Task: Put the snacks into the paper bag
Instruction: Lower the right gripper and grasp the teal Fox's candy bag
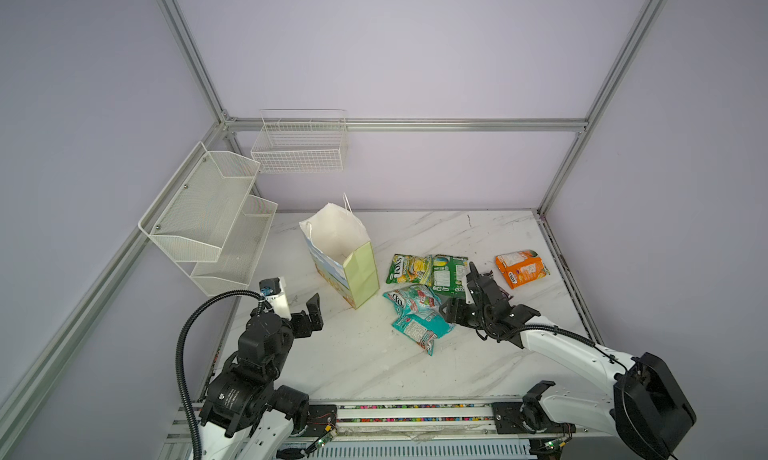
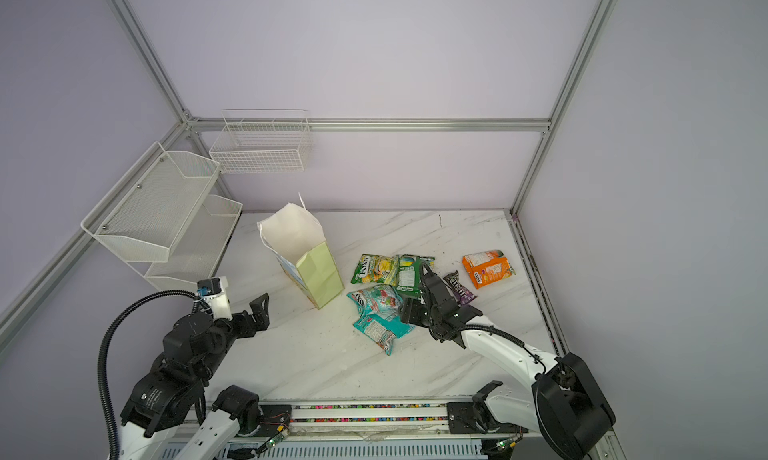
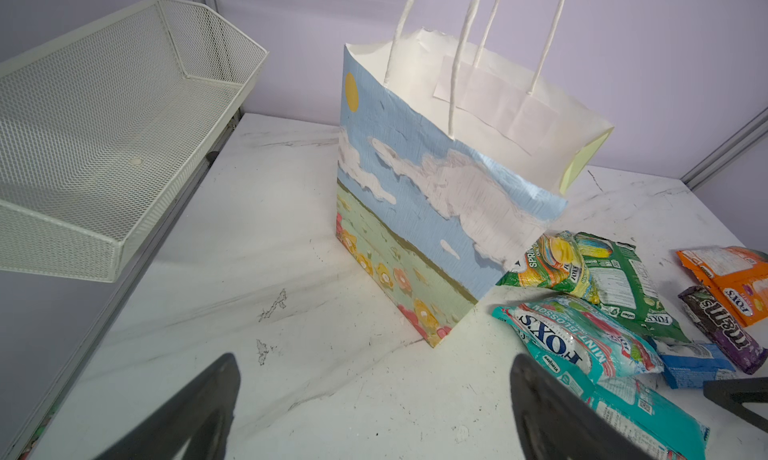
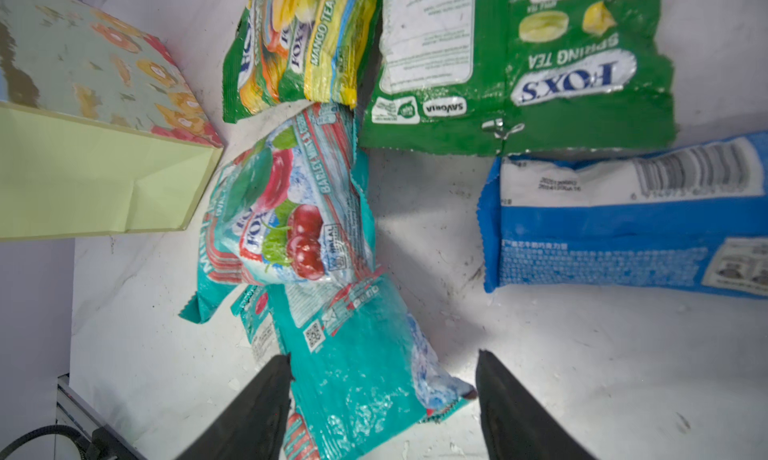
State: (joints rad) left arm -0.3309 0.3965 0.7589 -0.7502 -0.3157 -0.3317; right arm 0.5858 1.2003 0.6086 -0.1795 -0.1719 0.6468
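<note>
**Bag.** The upright white-lined paper gift bag (image 1: 362, 273), with a painted sky-and-field face and pale green sides, stands mouth open on the white marbled desk (image 1: 365, 370), left of centre in both top views.

**Snacks.** All seven lie on the desk outside the bag, to its right in both top views.
- The left green packet (image 1: 408, 269) and the right green packet (image 1: 449, 273) lie edge to edge.
- The upper teal packet (image 1: 411, 300) and the lower teal packet (image 1: 419, 332) overlap, on the robot's side of the green pair.
- The small blue packet (image 4: 623, 229) lies just beside the right green packet.
- The dark purple bar wrapper (image 2: 460, 288) lies between the blue packet and the orange packet (image 1: 521, 269).
- The orange packet is farthest right.

**Left gripper** (image 3: 374, 412). It faces the bag's painted face without touching it. The fingers are spread wide with nothing between them.

**Right gripper** (image 4: 382, 395). It is low over the desk. The fingers stand apart above the lower teal packet's end. They do not press the packet.
</note>
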